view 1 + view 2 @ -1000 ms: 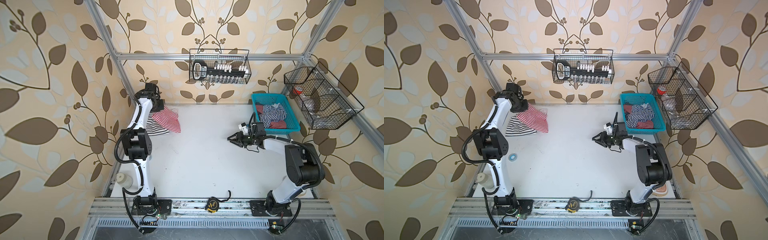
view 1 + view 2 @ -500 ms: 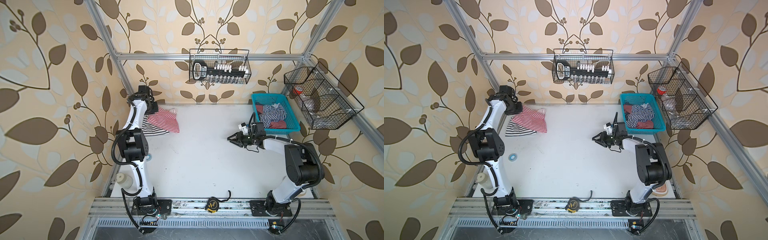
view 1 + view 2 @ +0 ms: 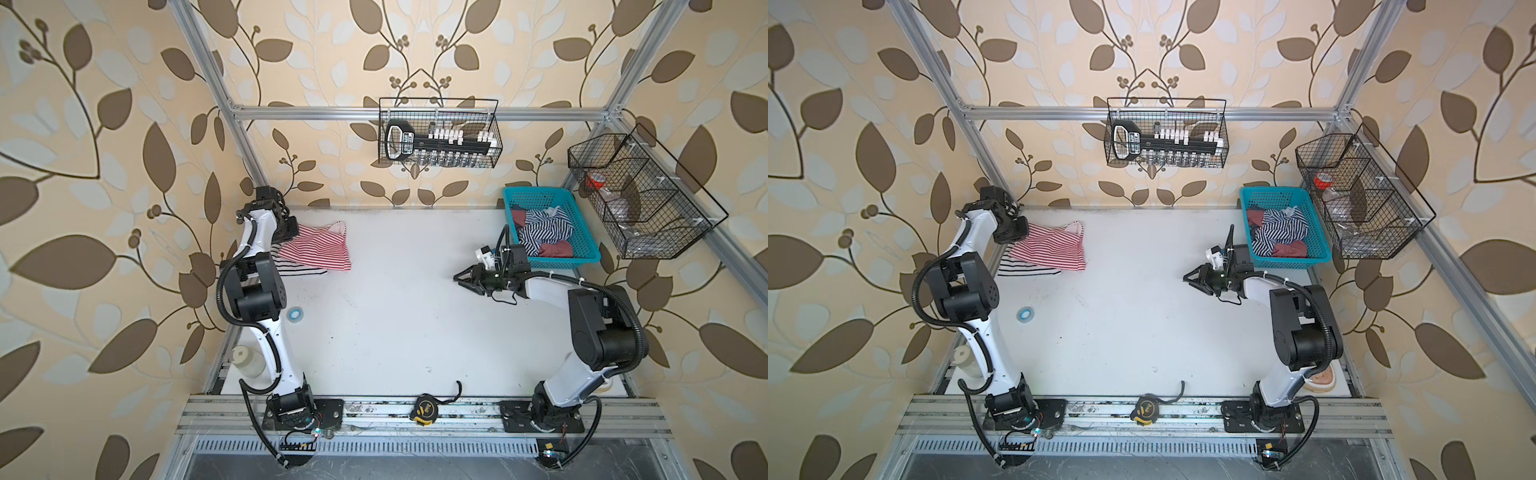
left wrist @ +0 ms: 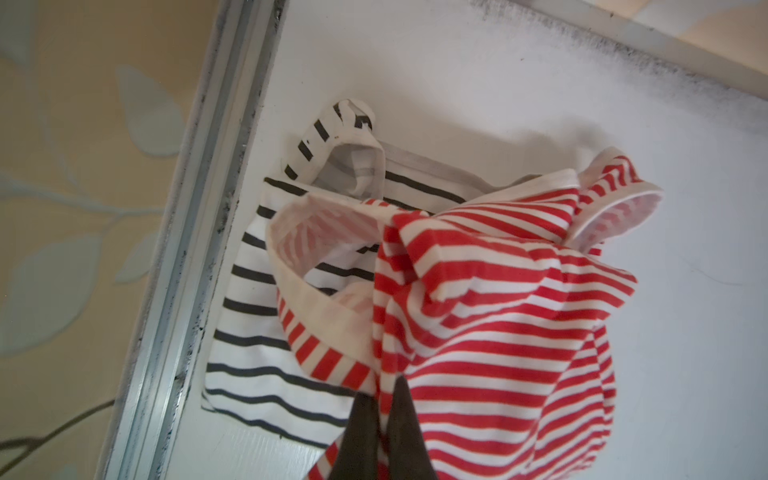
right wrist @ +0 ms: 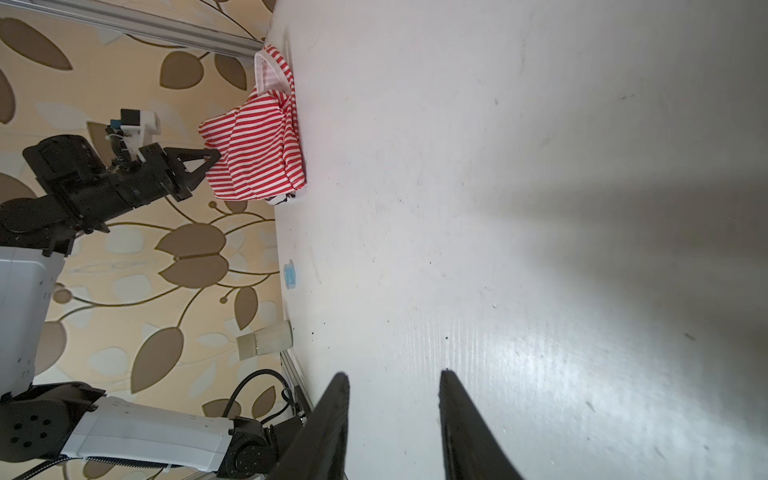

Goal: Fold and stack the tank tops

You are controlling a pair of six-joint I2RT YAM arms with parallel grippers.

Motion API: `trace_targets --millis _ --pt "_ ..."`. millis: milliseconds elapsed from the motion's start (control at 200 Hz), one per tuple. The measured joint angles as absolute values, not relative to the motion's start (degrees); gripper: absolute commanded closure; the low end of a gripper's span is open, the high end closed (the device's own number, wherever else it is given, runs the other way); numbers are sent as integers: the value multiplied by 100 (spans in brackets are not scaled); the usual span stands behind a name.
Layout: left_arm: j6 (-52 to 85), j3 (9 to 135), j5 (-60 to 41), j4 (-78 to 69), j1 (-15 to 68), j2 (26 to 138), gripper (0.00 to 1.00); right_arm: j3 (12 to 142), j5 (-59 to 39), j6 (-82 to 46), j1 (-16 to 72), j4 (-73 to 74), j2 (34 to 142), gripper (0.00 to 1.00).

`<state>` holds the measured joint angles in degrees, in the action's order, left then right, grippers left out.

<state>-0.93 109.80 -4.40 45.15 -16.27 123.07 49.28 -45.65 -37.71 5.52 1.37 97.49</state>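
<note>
I see the red-and-white tank top (image 3: 318, 251) lying bunched up in the upper left corner of the desk (image 3: 395, 324) in both top views. It sits on top of the black-and-white tank top (image 3: 297, 271), which pokes out flat from under it toward the left edge. My left gripper (image 4: 384, 390) is right at the edge of the red top. Its fingers are almost together, and a bit of red striped cloth is pinched in the thin gap. The navy-and-white tank top (image 3: 544, 232) is crumpled up in the turquoise basket (image 3: 557, 262) at the upper right of the desk. My right gripper (image 3: 460, 277) hangs just left of the basket over bare desk, partly open and holding nothing.
</note>
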Motion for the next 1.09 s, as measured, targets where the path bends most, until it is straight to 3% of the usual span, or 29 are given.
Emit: trace_targets --millis 70,360,425,635,790,955,1095 --pt "-58 10980 -397 4495 -1610 12540 40 4928 -4565 -3771 552 128 9749 63" --pt "360 11107 152 4493 -1610 12855 12 4928 -4560 -3752 552 -1 9747 63" --pt "482 11170 320 4412 -1608 12827 1 4928 -4545 -3736 552 -80 9723 62" --pt "727 11115 495 4209 -1608 12136 1 4930 -4517 -3594 508 -421 9242 53" --pt "915 10121 161 3533 -1605 10335 1 5013 -4460 -3310 239 -790 8482 39" --pt "1046 8698 -327 2456 -1527 8088 1 5262 -4403 -2906 -156 -1153 7760 37" --pt "1022 8820 -491 2523 -1433 7736 1 5369 -4399 -2770 -303 -1280 7476 37"
